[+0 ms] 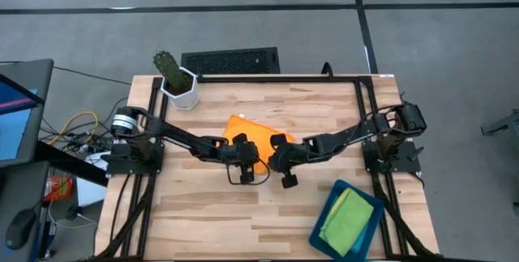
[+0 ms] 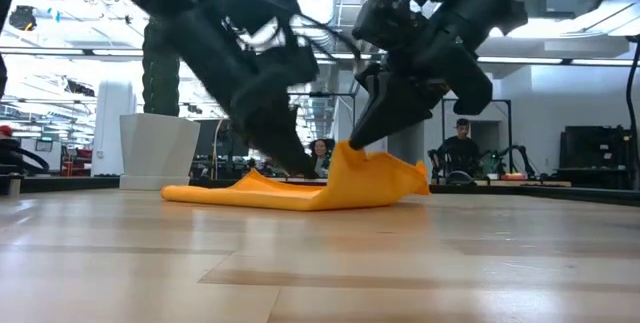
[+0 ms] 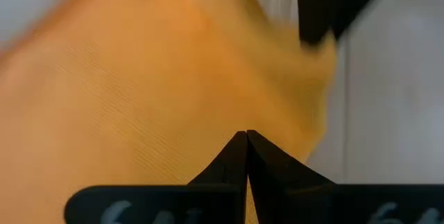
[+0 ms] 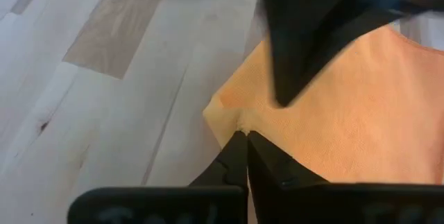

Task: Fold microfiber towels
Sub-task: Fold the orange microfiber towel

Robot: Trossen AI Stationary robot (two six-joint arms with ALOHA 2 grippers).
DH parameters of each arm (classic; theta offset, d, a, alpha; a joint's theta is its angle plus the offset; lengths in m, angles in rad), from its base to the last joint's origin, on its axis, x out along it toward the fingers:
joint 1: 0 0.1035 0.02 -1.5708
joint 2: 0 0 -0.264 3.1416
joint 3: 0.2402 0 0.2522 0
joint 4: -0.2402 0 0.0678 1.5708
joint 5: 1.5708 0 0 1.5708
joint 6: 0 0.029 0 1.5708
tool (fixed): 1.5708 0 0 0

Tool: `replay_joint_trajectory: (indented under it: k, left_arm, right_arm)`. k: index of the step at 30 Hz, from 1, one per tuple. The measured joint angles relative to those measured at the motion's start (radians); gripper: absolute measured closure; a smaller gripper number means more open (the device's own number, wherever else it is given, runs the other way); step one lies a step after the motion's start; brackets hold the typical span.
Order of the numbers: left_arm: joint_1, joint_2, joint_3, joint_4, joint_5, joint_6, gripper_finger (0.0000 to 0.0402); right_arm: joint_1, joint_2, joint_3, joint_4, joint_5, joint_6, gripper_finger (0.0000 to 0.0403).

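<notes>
The orange towel (image 1: 246, 131) lies at the table's middle, mostly flat on the wood. In the low view (image 2: 300, 193) its right part stands raised in a peak. My left gripper (image 1: 242, 163) is shut on the towel's near part. My right gripper (image 1: 281, 158) is shut on it just to the right. Both come down at the towel's near edge, close together. The yellow and green towels (image 1: 347, 217) lie in the tray, with light blue showing under them. My left gripper pinches orange cloth (image 3: 229, 123) between its two shut fingers, slanting down from the table's left; which edge or how many layers, I cannot tell. The cloth there lies low, near the table (image 2: 285, 175). My right gripper pinches the towel's edge next to a corner (image 4: 232, 121) between its two shut fingers, slanting down from the table's right. That part is lifted off the table into a peak (image 2: 352, 153), while the rest of the towel lies on the wood.
A dark teal tray (image 1: 323, 228) stands at the near right corner. A cactus in a white pot (image 1: 177, 79) stands at the far left. A black slatted object (image 1: 231, 61) lies beyond the far edge. People (image 2: 460, 148) show in the room behind.
</notes>
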Motion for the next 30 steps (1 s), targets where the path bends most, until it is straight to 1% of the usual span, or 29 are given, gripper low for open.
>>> replay_joint_trajectory:
  k: [3,7,10,12,14,16,18,21,26,30]
  left_arm:
    - [0.011,-0.081,0.002,-0.083,-0.017,-0.056,0.0401]
    - [-0.003,-0.191,0.002,-0.262,-0.100,-0.083,0.0402]
    - [-0.026,-0.224,0.000,-0.362,-0.110,-0.086,0.0401]
    - [-0.047,-0.224,-0.022,-0.380,-0.096,-0.102,0.0401]
    - [-0.069,-0.224,-0.066,-0.342,-0.101,-0.130,0.0401]
    - [-0.080,-0.223,-0.123,-0.257,-0.115,-0.167,0.0401]
    - [-0.077,-0.223,-0.179,-0.163,-0.125,-0.210,0.0402]
    - [-0.066,-0.223,-0.246,-0.079,-0.124,-0.261,0.0401]
    - [-0.060,-0.222,-0.306,-0.021,-0.121,-0.311,0.0401]
    - [-0.060,-0.222,-0.315,-0.012,-0.117,-0.314,0.0401]
  right_arm:
    - [-0.006,0.000,0.000,0.016,-0.014,-0.018,0.0381]
    - [-0.004,0.000,0.000,0.023,-0.021,-0.019,0.0381]
    - [-0.004,0.012,0.001,0.069,-0.041,-0.054,0.0377]
    - [-0.004,0.019,0.001,0.088,-0.043,-0.081,0.0376]
    - [-0.004,0.029,0.001,0.120,-0.044,-0.090,0.0377]
    - [-0.006,0.043,0.001,0.132,-0.044,-0.090,0.0379]
    - [-0.006,0.059,0.001,0.156,-0.047,-0.090,0.0380]
    - [-0.006,0.080,0.003,0.181,-0.082,-0.090,0.0378]
    - [-0.006,0.145,0.068,0.183,-0.091,-0.109,0.0378]
    - [-0.008,0.203,0.135,0.168,-0.110,-0.146,0.0379]
